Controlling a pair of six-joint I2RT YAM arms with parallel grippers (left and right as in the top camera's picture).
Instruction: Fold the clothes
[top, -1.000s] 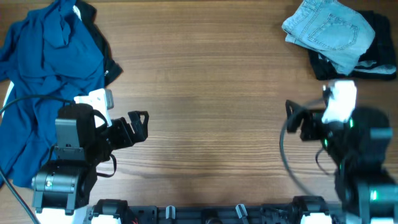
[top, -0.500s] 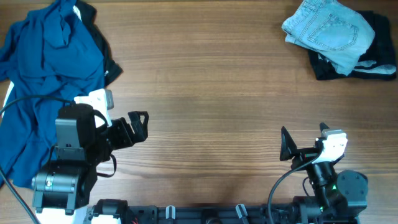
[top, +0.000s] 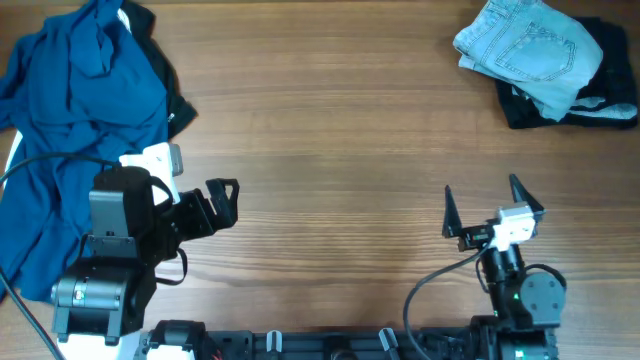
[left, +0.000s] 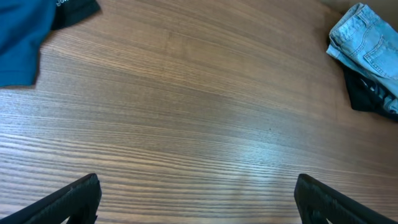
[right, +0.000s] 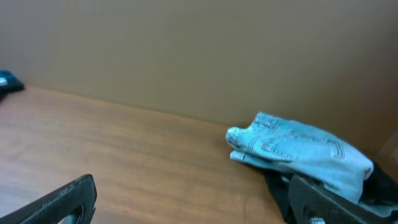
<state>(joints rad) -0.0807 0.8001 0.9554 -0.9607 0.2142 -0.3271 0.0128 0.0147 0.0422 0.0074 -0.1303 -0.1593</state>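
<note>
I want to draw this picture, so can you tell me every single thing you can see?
blue top: one, blue, crumpled at the far left of the table
black garment: one, black, peeking out from under the blue top's right edge
jeans: one pair, light blue denim, folded at the far right corner
dark cloth: one, black, lying under the jeans
table: one, brown wood, under everything
left gripper: one, black, open and empty, near edge, beside the blue top
right gripper: one, black fingers, open and empty, near edge on the right
</note>
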